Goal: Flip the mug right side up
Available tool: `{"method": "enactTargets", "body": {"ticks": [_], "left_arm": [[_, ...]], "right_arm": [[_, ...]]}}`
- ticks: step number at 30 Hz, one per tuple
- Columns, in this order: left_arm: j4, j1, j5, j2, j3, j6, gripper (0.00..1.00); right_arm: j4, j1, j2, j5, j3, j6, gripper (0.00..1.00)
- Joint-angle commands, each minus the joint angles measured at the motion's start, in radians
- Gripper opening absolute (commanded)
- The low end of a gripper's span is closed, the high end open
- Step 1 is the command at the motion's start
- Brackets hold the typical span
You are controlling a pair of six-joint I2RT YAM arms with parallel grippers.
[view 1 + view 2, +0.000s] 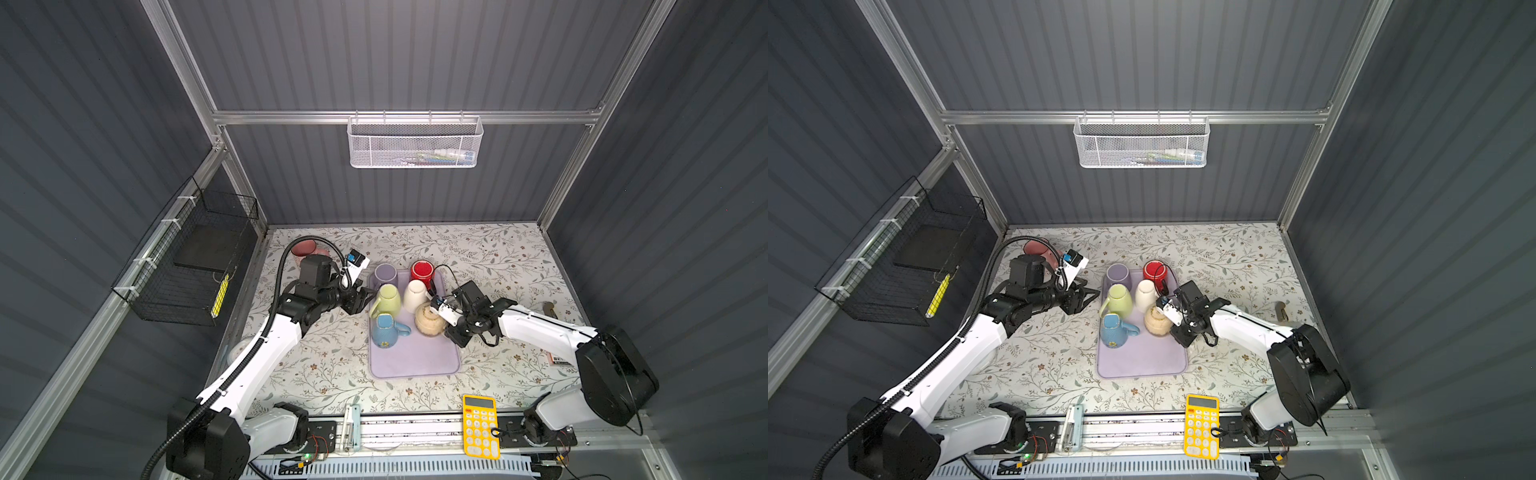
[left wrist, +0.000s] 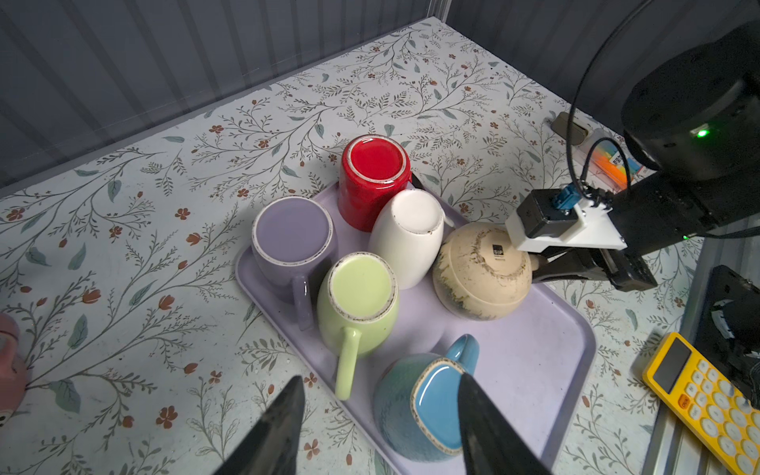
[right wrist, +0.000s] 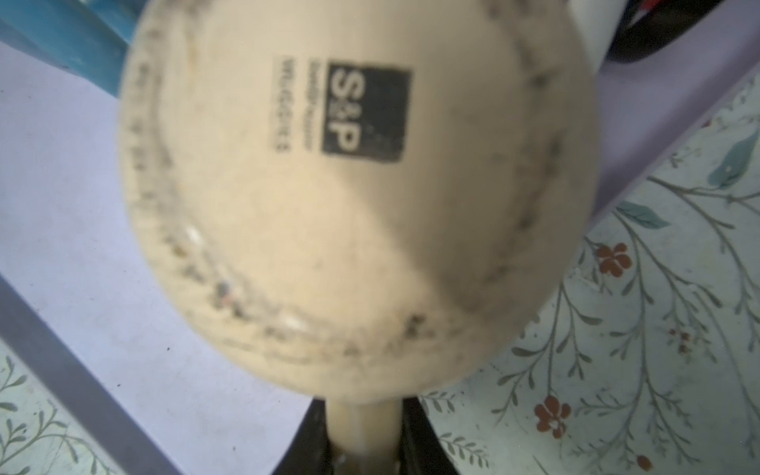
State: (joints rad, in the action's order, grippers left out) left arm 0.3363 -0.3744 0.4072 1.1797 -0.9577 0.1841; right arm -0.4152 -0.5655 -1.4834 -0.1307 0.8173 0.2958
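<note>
Your right gripper (image 3: 364, 452) pinches the handle of the beige mug (image 3: 349, 205), which sits base-up just ahead. Nothing is flipped yet; your left gripper (image 2: 380, 382) hangs spread.

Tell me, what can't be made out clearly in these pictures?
- Right tool tips: right wrist view, cut off by the picture's edge at the handle of the round cream ceramic mug.
- Small print on that mug's base: same view, blurred.
- Pink cup: both top views, mostly behind the left arm.
- White mesh basket contents: top views, too small.
</note>
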Motion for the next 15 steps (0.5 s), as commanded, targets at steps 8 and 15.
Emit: {"method": "enactTargets", "body": {"ticks": [8, 15], "left_arm": [[0.015, -0.008, -0.007, -0.015, 0.005, 0.017, 0.59], [0.013, -0.008, -0.008, -0.012, 0.006, 0.017, 0.59]], "right_arm": [[-0.004, -0.002, -0.001, 0.0, -0.001, -0.019, 0.13], [-0.072, 0.003, 0.056, -0.026, 0.039, -0.042, 0.07]]}}
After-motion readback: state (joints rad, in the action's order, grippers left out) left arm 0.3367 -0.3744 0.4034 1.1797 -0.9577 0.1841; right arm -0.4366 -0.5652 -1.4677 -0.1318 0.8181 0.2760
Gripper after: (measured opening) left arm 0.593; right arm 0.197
